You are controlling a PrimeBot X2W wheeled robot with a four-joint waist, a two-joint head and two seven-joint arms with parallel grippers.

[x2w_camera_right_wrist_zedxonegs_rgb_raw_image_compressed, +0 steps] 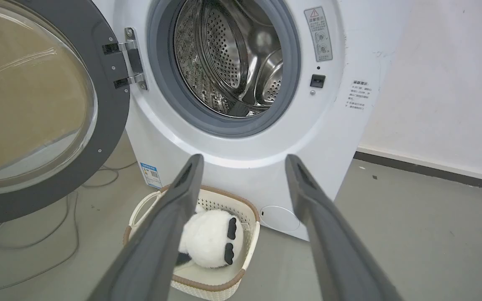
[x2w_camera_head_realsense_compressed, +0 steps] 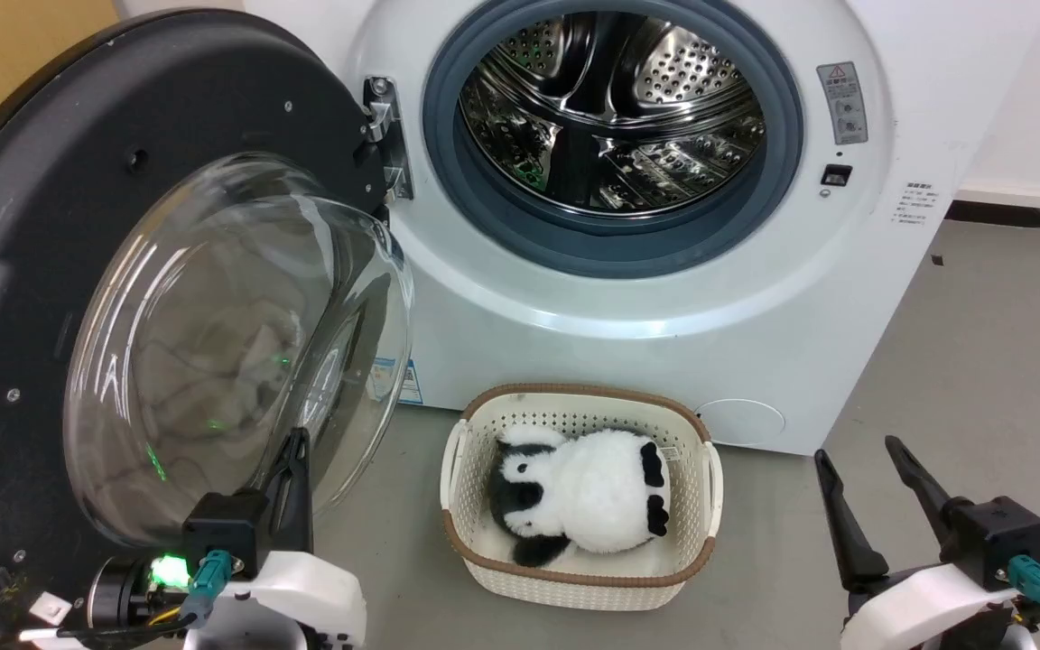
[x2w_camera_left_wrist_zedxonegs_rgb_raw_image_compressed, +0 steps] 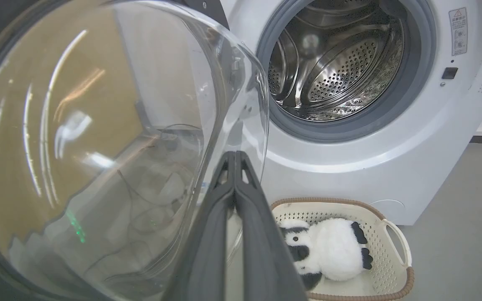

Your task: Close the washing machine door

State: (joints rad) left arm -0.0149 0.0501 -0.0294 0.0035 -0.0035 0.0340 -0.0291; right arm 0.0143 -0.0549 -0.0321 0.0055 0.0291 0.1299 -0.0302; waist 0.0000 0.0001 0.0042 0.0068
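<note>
**Black-rimmed washing machine door (x2w_camera_head_realsense_compressed: 41, 235) stood wide open**

You had the door hanging on its hinge to the left of the washing machine (x2w_camera_head_realsense_compressed: 574, 307), with the steel drum exposed. Your left gripper (x2w_camera_left_wrist_zedxonegs_rgb_raw_image_compressed: 234, 155) had its fingers pressed together at the glass bowl's lower edge. It seemed to touch the glass, though reflections blurred the contact. Your right gripper (x2w_camera_head_realsense_compressed: 854, 450) was spread and empty. A cream basket (x2w_camera_head_realsense_compressed: 484, 564) holding a plush panda (x2w_camera_head_realsense_compressed: 592, 496) sat on the floor before the machine.

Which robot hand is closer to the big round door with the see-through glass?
Left. The left hand, fingers shut, is right beside the big round black-rimmed door, at its bulging glass. The right hand is open, off beyond the cream plastic basket.
</note>
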